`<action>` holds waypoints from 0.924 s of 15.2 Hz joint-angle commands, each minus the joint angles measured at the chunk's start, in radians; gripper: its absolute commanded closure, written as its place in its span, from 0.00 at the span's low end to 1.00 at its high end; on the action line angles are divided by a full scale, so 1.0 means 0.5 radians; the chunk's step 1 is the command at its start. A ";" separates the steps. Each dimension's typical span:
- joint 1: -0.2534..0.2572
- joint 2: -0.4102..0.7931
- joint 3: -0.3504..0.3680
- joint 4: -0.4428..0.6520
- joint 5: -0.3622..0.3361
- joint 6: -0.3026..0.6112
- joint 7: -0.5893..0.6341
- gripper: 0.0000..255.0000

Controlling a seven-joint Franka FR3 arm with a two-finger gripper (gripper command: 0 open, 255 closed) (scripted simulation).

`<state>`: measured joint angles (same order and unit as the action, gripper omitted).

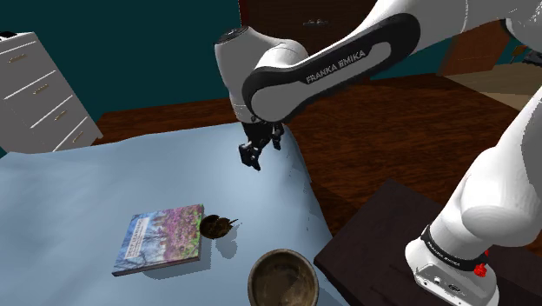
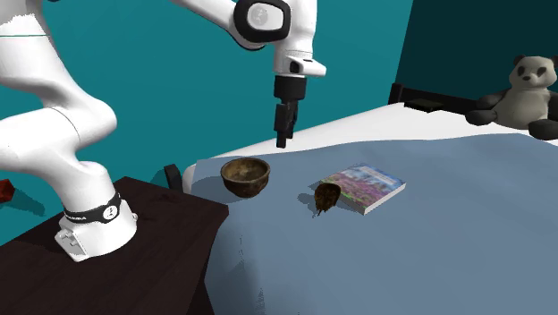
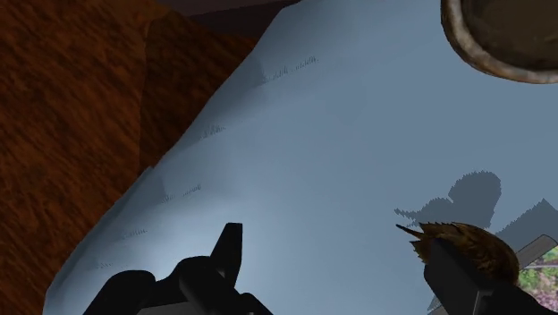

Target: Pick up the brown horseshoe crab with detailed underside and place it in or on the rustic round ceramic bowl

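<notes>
Hanging over the blue bed (image 1: pixel 95 187), the gripper (image 1: pixel 252 155) points down with its fingers (image 3: pixel 228 255) spread wide and clasping nothing. In the wrist view the sheet shows between them. It is well above the cover and touches none of the things on it.

The crab (image 1: pixel 215 227) lies on the bed at about 7 o'clock from the gripper in the shoulder view. It is brown and domed, and its thin tail sticks out toward 3 o'clock. It sits hard against the corner of a book (image 1: pixel 161 239) at its 9 o'clock (I cannot tell whether the two touch). The bowl (image 1: pixel 282 255) stands upright at the crab's 4 o'clock, near it but apart, close to the bed's edge. It is brown and mottled.

In the second exterior view the order flips. The bowl (image 2: pixel 246 185) is at the crab's (image 2: pixel 325 198) 10 o'clock and the book (image 2: pixel 368 186) at its 2 o'clock, with the gripper (image 2: pixel 283 136) high at 11. In the wrist view the crab (image 3: pixel 469 251) shows just beside one finger, outside the gap, with the bowl (image 3: pixel 464 46) farther off.

The dark stand (image 2: pixel 152 268) butts against the bed — the arm's base is on it.
</notes>
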<state>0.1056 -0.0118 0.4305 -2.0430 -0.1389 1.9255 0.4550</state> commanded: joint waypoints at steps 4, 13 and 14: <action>0.110 0.409 0.067 0.252 -0.244 0.039 0.195 0.00; 0.439 1.149 0.023 0.889 -0.625 -0.067 0.395 0.00; 0.482 1.233 0.012 0.975 -0.658 -0.087 0.402 0.00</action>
<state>0.3198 0.5514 0.4426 -1.6144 -0.4471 1.8996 0.6493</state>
